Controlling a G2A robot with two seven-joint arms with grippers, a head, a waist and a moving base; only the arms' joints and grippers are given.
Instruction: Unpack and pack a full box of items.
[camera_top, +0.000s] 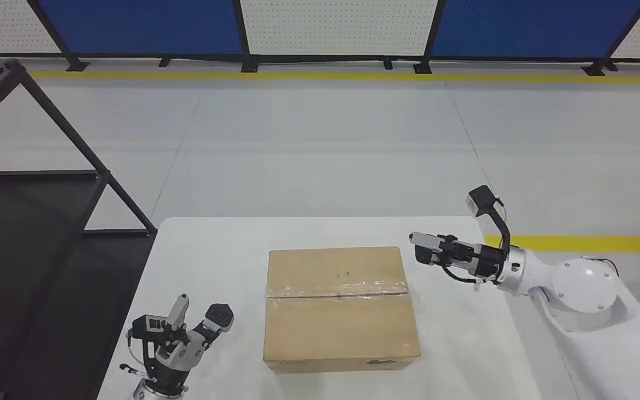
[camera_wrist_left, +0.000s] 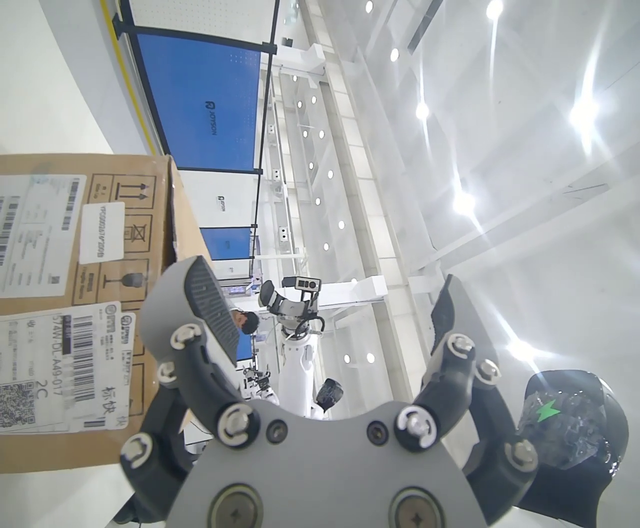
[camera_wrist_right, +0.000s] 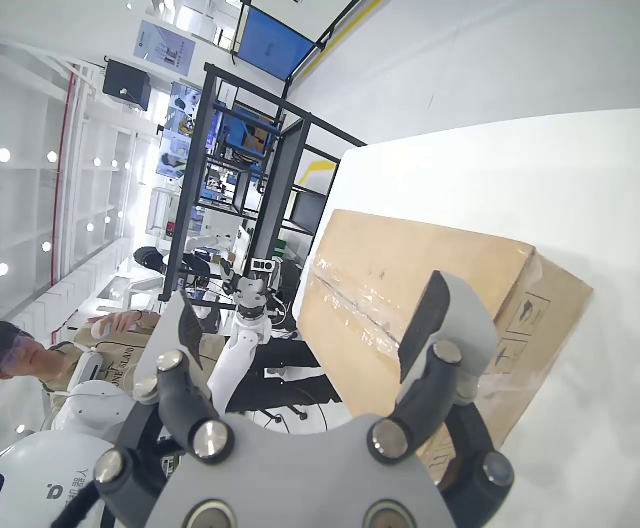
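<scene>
Left tool (camera_top: 198, 315) is sitting at the near left corner of the white tabletop (camera_top: 210, 250) in the top view. Its two fingers are standing spread with nothing between them, a little apart from the left side of the box (camera_top: 340, 305). The brown cardboard box is lying closed in the middle of the tabletop, with a strip of clear tape (camera_top: 338, 289) running along the seam of its top flaps. The right tool (camera_top: 425, 250) is hovering just beside the box's far right corner and pointing toward it; from this height its finger spread is hard to judge, though it seems to be holding nothing. In the left wrist view, the left tool (camera_wrist_left: 330, 310) is pointing up toward the ceiling, its jaws standing wide open and empty, the ribbed pads (camera_wrist_left: 210, 300) facing each other across a broad gap. The box (camera_wrist_left: 75, 280) is standing close beside one finger, its side wall carrying white shipping labels (camera_wrist_left: 35, 235) and printed handling marks. In the right wrist view, the right tool (camera_wrist_right: 310, 310) is gaping wide and gripping nothing, with one finger (camera_wrist_right: 450, 320) overlapping the box's top in the picture without clear contact. The box (camera_wrist_right: 400, 270) is resting on the tabletop (camera_wrist_right: 500, 165) beyond the fingers, the tape (camera_wrist_right: 345, 295) crossing its top face.
</scene>
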